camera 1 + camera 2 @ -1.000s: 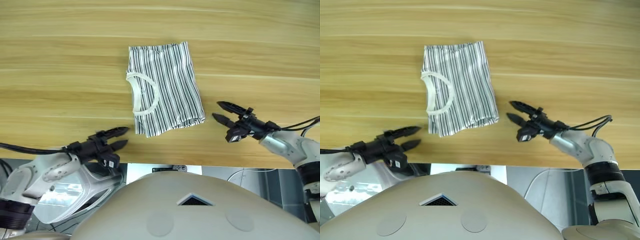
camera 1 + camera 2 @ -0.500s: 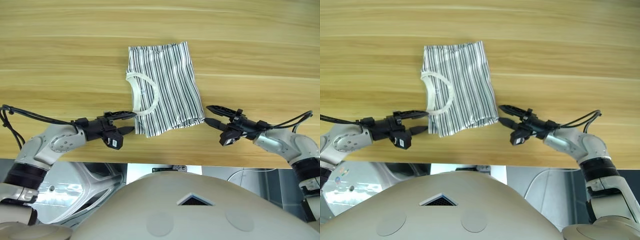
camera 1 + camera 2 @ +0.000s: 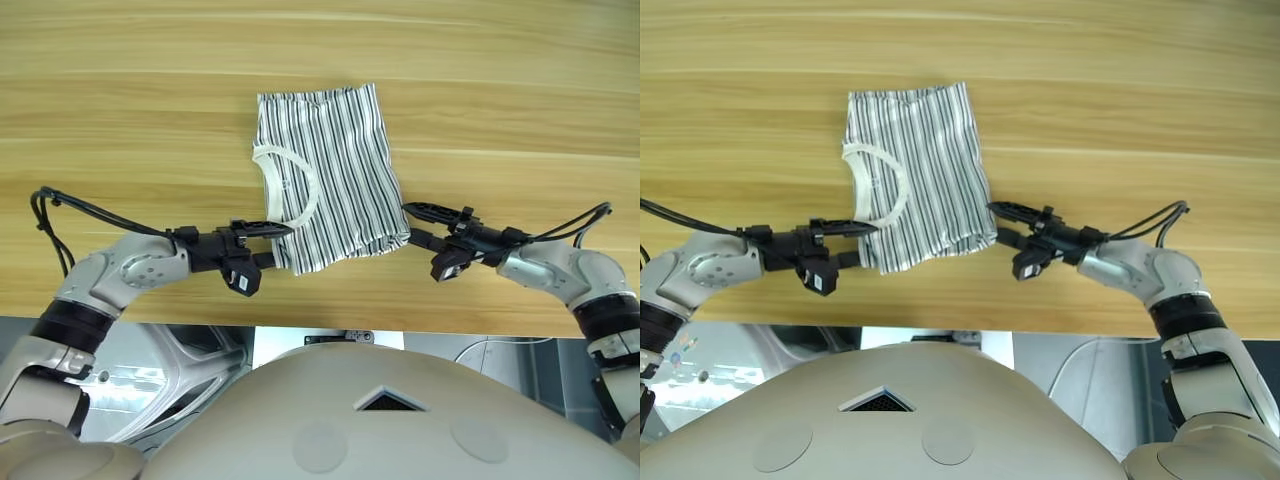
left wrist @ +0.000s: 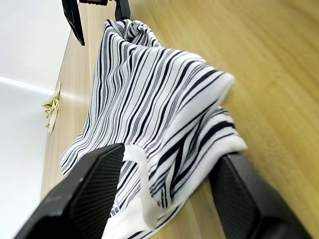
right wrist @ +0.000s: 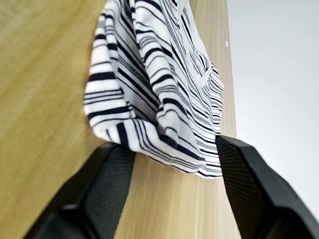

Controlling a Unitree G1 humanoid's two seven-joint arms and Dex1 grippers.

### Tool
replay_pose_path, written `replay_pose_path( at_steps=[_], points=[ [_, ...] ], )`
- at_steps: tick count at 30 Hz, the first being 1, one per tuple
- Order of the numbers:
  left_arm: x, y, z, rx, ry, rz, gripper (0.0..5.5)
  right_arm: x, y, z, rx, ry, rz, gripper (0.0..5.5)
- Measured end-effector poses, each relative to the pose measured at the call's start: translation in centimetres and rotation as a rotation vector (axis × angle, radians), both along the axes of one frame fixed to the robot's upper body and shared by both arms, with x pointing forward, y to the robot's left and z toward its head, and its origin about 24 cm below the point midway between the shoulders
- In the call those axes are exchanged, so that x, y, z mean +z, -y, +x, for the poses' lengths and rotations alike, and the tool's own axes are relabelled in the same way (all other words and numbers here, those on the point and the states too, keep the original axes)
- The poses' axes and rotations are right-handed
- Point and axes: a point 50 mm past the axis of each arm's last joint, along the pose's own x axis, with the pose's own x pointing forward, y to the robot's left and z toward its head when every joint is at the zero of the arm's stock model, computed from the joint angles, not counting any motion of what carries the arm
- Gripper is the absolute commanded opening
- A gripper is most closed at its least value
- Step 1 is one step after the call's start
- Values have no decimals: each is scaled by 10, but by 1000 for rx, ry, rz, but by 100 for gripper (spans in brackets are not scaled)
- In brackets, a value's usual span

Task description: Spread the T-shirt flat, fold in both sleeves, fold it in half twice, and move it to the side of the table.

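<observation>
A black-and-white striped T-shirt [image 3: 330, 175] lies folded into a compact rectangle in the middle of the wooden table [image 3: 120, 120], its white collar facing left. My left gripper [image 3: 281, 243] is open at the shirt's near-left corner, and in the left wrist view the corner [image 4: 164, 119] sits between the two black fingers [image 4: 94, 184]. My right gripper [image 3: 409, 221] is open at the near-right corner, one finger above the fabric edge and one below. The right wrist view has that corner [image 5: 144, 99] bunched between its fingers [image 5: 249, 189].
The table's near edge [image 3: 400, 325] runs just behind both wrists. Bare wood surrounds the shirt on the left, the right and the far side. Black cables trail from both forearms.
Both arms have swung inward from the table's near edge. The grippers, which hung apart from the shirt a second ago, now straddle its two near corners. The shirt itself has not moved.
</observation>
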Motion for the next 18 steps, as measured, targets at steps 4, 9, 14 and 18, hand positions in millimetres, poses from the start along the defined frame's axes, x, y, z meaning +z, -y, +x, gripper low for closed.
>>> replay_pose_path(
  at_steps=[4, 9, 14, 18],
  points=[
    [-1, 1, 1, -2, -5, -11, 296, -1, -6, 3, 18, -3, 12, 269],
    [-3, 3, 3, 0, -8, -17, 254, -6, -10, 1, 39, -23, 16, 186],
    [-7, 4, 4, 1, -21, -14, 166, -6, -9, 3, 39, -17, 13, 95],
    [-10, 4, 5, 3, -32, -8, 89, 0, 2, 7, 12, 1, -8, 42]
  ],
)
